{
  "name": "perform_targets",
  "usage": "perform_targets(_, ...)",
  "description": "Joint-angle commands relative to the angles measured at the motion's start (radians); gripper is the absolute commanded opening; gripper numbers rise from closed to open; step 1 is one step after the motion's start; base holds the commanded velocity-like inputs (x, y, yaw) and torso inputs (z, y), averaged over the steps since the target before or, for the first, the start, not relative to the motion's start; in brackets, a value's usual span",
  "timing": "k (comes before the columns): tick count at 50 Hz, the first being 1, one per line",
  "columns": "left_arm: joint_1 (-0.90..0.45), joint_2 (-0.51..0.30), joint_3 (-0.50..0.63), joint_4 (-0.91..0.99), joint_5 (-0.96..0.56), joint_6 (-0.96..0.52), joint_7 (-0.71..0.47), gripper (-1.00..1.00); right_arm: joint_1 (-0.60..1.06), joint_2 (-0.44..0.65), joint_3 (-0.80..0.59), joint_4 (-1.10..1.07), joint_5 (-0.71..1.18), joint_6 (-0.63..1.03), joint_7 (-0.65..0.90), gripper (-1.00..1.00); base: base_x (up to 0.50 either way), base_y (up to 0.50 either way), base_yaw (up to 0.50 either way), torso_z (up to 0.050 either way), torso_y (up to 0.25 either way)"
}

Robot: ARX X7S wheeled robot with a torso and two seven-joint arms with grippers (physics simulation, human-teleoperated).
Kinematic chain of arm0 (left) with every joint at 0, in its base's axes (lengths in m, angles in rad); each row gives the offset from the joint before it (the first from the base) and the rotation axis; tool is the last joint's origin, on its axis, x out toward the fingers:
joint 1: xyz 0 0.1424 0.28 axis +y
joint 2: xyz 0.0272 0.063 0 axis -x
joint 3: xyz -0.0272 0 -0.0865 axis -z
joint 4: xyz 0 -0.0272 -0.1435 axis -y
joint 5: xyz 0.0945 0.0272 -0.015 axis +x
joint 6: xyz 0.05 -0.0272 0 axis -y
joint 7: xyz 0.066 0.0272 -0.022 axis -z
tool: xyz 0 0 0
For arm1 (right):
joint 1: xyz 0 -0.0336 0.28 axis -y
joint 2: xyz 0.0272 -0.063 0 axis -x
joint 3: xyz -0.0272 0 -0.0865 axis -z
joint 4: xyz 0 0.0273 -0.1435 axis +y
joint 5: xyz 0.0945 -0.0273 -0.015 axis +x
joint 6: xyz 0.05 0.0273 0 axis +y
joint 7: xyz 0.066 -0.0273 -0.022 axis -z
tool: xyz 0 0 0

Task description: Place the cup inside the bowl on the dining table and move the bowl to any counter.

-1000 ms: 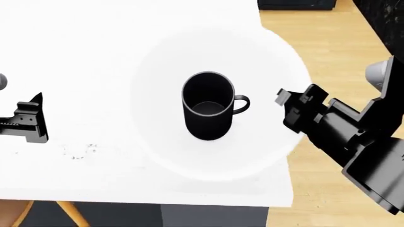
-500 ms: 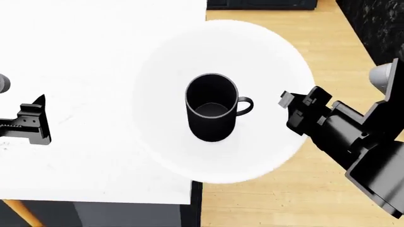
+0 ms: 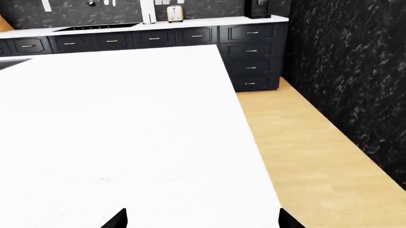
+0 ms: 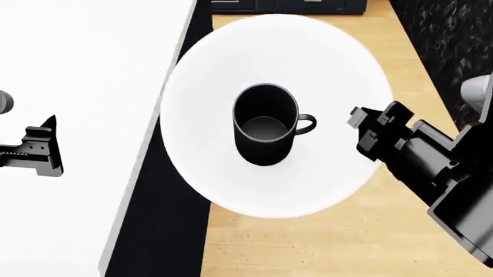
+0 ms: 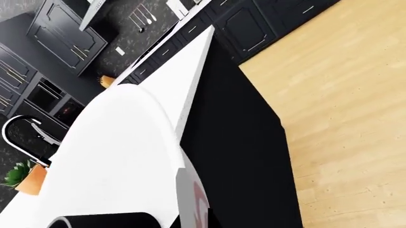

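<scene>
Since a second ago, the plain white dining table [image 4: 77, 86] has slid toward the left of your head view, and the wide glossy white round bowl [image 4: 208, 138] that lay over its corner now hangs off it, over the table's dark side at lower left and the light wooden floor [image 4: 324, 242] at lower right. The matte black cylindrical cup [image 4: 266, 128] stands upright at the bowl's centre, its long axis vertical, mouth open toward the camera, and its small loop handle points to the right of the frame, toward your right gripper [image 4: 356, 128].

That right gripper sits at the bowl's right rim; its fingers grasp the rim, and in the right wrist view the bowl [image 5: 120, 156] fills the lower left with the cup's top edge [image 5: 101, 221] at the bottom. Your left gripper [image 4: 45, 144] hangs over the table at the left edge of the head view, apart from the bowl. In the left wrist view its two dark fingertips [image 3: 117, 219] stand wide apart with nothing between them, above the table [image 3: 127, 133].
</scene>
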Motion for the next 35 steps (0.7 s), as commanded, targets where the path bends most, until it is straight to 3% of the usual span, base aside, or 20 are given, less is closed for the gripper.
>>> perform_targets(1,0.001,-0.002,-0.002,0.0,-0.002,0.004,-0.001,1.0,0.006,0.008,0.018,-0.007,-0.001,-0.02,-0.023,-1.0,0.37,-0.43,0.0,0.0,0.0)
perform_targets(35,0.006,0.003,0.004,-0.006,-0.004,0.011,-0.008,1.0,-0.001,0.009,-0.008,-0.014,-0.043,-0.034,-0.065,-1.0,0.38,-0.41,0.0,0.0,0.001)
